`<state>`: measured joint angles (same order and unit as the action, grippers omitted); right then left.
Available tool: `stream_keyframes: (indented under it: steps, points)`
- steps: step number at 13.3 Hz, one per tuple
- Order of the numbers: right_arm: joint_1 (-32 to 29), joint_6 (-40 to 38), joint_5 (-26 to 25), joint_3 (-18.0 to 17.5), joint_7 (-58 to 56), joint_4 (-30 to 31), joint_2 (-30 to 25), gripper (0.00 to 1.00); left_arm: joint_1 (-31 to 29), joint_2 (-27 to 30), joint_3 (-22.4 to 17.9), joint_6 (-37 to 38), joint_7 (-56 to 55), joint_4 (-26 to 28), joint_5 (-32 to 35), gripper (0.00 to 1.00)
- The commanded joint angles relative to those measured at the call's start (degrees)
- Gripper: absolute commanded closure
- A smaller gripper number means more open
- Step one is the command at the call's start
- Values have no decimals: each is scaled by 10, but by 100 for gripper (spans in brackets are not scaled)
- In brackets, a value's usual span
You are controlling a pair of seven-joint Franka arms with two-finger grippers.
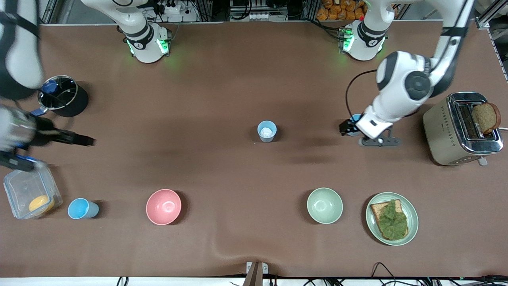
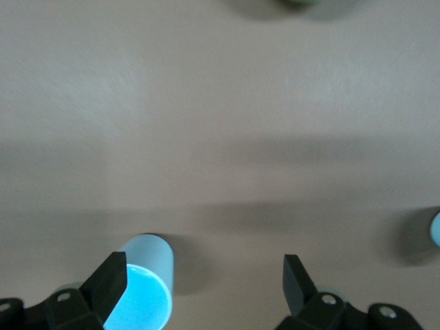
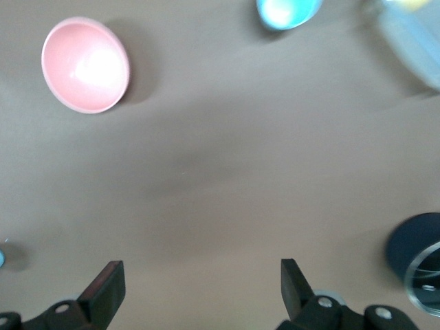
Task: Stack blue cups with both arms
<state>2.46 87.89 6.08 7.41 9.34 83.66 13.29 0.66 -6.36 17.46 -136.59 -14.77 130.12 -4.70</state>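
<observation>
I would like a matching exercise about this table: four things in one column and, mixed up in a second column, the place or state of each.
Things:
1. pink bowl
2. bread slice
3. left tool
4. right tool

Places or states:
A. open, over bare table near the black pot
B. standing in the toaster
C. open, one finger beside a blue cup
D. between the bright blue cup and the pale green bowl

Pairs: 1-D, 2-B, 3-C, 4-A
</observation>
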Motion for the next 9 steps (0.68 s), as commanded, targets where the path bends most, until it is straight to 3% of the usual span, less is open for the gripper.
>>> stream_keyframes:
  steps: [1, 4, 6, 9]
  points:
    - [-15, 19, -30, -17, -5, 76, -90, 0, -3, 18, 6, -46, -9, 64, -13, 0]
    - [-32, -20, -45, -20, -37, 95, -127, 0, -11, 21, 6, -46, -8, 85, -13, 0]
    - [-46, -29, -54, -48, -37, 93, -139, 0, -22, 24, 6, -45, -8, 94, -14, 0]
    - [-57, -60, -52, -65, -38, 61, -139, 0, -22, 10, 6, -51, -7, 96, -13, 0]
